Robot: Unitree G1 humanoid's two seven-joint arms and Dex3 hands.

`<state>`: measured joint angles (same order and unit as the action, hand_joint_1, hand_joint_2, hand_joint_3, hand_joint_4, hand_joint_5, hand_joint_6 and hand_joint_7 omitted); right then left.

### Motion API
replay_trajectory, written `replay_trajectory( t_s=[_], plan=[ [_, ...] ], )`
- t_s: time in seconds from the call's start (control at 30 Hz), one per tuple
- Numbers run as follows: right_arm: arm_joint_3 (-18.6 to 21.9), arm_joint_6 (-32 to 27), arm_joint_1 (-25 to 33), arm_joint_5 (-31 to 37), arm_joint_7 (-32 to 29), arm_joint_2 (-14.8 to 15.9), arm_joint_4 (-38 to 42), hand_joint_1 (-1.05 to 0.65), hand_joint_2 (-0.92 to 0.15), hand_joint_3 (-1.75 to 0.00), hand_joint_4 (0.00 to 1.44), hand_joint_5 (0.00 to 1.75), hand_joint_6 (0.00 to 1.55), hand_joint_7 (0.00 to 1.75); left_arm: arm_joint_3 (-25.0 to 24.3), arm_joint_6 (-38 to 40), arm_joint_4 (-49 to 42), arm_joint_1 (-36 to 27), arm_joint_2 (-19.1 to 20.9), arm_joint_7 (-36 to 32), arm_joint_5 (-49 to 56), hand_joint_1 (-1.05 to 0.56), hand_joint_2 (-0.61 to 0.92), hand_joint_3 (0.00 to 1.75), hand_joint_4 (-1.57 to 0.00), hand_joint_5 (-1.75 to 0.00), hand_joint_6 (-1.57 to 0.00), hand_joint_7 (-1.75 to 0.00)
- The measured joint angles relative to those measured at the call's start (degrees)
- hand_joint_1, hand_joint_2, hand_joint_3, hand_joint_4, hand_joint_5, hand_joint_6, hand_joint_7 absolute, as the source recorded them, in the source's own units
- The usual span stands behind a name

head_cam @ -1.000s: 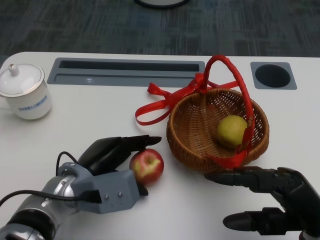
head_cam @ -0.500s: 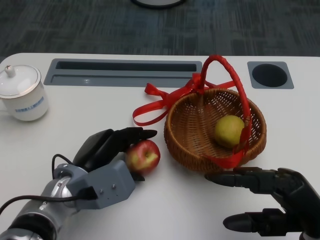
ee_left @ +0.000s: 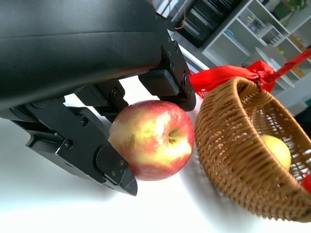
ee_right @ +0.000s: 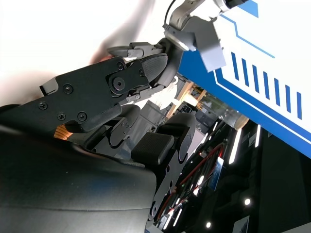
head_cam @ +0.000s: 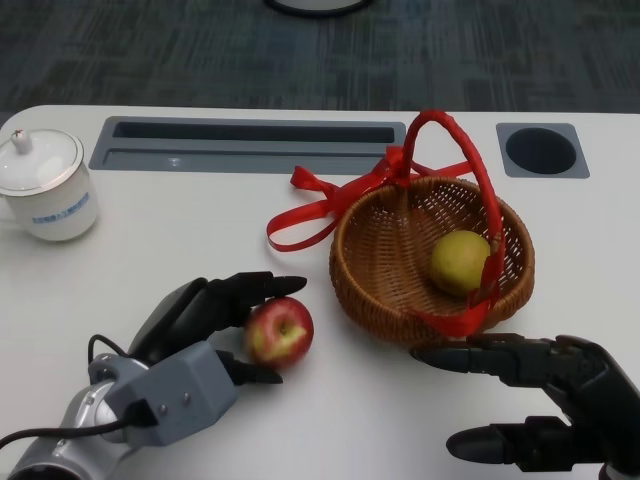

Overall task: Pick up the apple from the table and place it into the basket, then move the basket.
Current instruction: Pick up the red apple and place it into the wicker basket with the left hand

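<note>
The apple sits on the white table, just beside the near-left wall of the wicker basket and not yet in it. It is roundish, so it offers no real long axis; in my left wrist view its stem dimple faces sideways toward the basket.

My left hand is around it: fingers arch over the far side and the thumb comes in from the near side, both touching the skin as far as I can judge, so I read this as a pinch on the fruit, though whether it has left the table I cannot tell.

From that hand the basket lies to my right and slightly farther away (a yellow-green fruit already rests inside, under the red handle and ribbon). So the carry should go up and rightward over the rim.

My right hand hovers near the basket's front edge, fingers apart, holding nothing, and it is the nearer one for moving the basket later.
</note>
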<state>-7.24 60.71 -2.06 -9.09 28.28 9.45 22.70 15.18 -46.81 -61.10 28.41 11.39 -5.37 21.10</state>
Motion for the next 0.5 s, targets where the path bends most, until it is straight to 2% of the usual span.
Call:
replay_trajectory(
  t_s=[0.2, 0.5],
  plan=[
    [-0.1, 0.1, -0.4, -0.1, 0.0, 0.0, 0.8, -0.34, -0.79, 0.00, 0.83, 0.00, 0.78, 0.00, -2.9, -1.1, 11.0, -5.0, 1.6, 3.0, -3.7, -0.07, 0.76, 0.00, -1.27, -0.02, -1.16, -0.02],
    [-0.1, 0.2, -0.8, -0.2, 0.0, 0.0, 1.2, -0.34, -0.78, 0.00, 0.83, 0.00, 0.78, 0.00, -7.2, 3.2, 31.7, -11.3, 3.4, 9.6, -10.7, -0.05, 0.75, 0.00, -1.30, -0.03, -1.18, -0.02]
  ],
)
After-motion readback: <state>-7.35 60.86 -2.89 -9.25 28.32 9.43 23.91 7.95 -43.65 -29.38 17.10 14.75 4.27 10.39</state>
